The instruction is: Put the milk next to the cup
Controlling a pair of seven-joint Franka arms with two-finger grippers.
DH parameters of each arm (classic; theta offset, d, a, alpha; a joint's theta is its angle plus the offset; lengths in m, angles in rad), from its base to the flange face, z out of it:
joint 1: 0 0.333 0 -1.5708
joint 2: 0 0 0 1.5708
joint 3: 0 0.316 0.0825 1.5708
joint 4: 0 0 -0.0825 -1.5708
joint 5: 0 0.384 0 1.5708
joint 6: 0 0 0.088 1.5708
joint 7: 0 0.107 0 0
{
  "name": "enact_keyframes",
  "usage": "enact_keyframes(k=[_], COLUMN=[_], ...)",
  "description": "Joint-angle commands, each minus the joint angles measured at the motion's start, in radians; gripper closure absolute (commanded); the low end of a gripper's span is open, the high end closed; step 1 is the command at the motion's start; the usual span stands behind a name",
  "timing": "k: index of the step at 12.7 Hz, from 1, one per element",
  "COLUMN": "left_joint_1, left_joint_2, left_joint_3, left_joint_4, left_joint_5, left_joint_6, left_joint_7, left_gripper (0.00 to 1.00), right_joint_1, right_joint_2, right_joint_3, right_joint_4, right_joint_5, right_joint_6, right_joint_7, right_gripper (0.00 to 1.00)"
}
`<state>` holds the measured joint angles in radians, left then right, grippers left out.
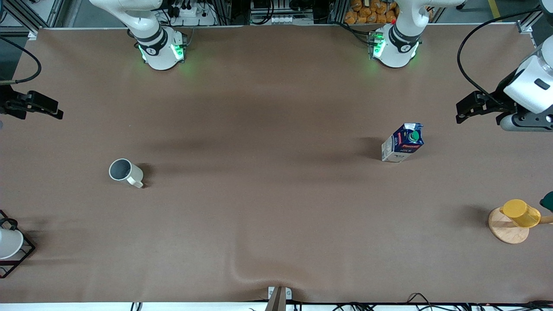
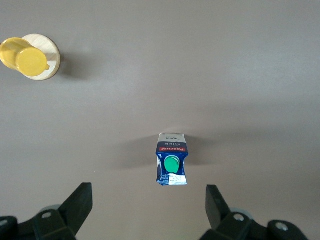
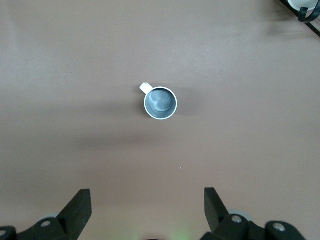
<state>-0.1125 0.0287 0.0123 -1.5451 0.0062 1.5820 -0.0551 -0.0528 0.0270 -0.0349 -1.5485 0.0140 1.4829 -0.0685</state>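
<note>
brown table (image 1: 276, 108) seen from the front, two arms with bases along the top edge. milk (image 1: 403, 143) stands upright toward the left arm's end of the table, at about 3 o'clock from table centre, dark blue carton with green cap, red band, white lower sides. cup (image 1: 125, 172) sits toward the right arm's end, at about 9 o'clock from centre, a bit nearer the front camera than the milk, cream outside, grey inside, upright, mouth up, small handle pointing to about 4 o'clock in the front view. milk and cup well apart, bare table between them. left gripper (image 1: 468, 111) hangs in the air over the table edge at the left arm's end, at roughly 2 o'clock from the milk, fingers spread wide, nothing in them; the left wrist view shows both fingers (image 2: 80, 202) apart with the milk (image 2: 172, 159) on the table below, not touched. right gripper (image 1: 41, 106) hangs over the table edge at the right arm's end, at about 10 o'clock from the cup, fingers (image 3: 77, 207) also spread wide and empty, cup (image 3: 160, 102) below it in the right wrist view, untouched. yellow cup (image 1: 520, 213) lies tipped on a wooden disc (image 1: 507, 231) at about 4 o'clock from the milk, nearer the front camera. white cup (image 1: 8, 243) in a black wire rack (image 1: 19, 255) at about 8 o'clock from the cup, at the table edge.
</note>
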Motion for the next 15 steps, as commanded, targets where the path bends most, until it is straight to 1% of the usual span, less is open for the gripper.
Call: enact_keyframes(k=[1,8,11,15], left_joint_1=[-0.003,-0.001,-0.001,-0.001], left_joint_2=[-0.004,-0.003,-0.001,0.002], left_joint_3=[0.011,0.012,0.012,0.006], left_joint_4=[0.011,0.011,0.007,0.008], left_joint_5=[-0.015,-0.015,-0.011,-0.011], left_joint_6=[-0.028,-0.043,-0.074,-0.074], left_joint_7=[0.024,0.014,0.023,0.018], left_gripper=[0.00,0.00,0.00,0.00], right_joint_1=[0.007,0.005,0.002,0.002], right_joint_2=[-0.013,-0.007,-0.004,-0.001], right_joint_3=[-0.003,-0.005,-0.005,-0.007], right_joint_4=[-0.005,0.001,0.004,0.005], right_joint_5=[0.003,0.003,0.003,0.004], right_joint_6=[-0.006,-0.007,-0.015,-0.015], right_joint_7=[-0.007,-0.010,-0.008,-0.007], right_gripper=[0.00,0.00,0.00,0.00])
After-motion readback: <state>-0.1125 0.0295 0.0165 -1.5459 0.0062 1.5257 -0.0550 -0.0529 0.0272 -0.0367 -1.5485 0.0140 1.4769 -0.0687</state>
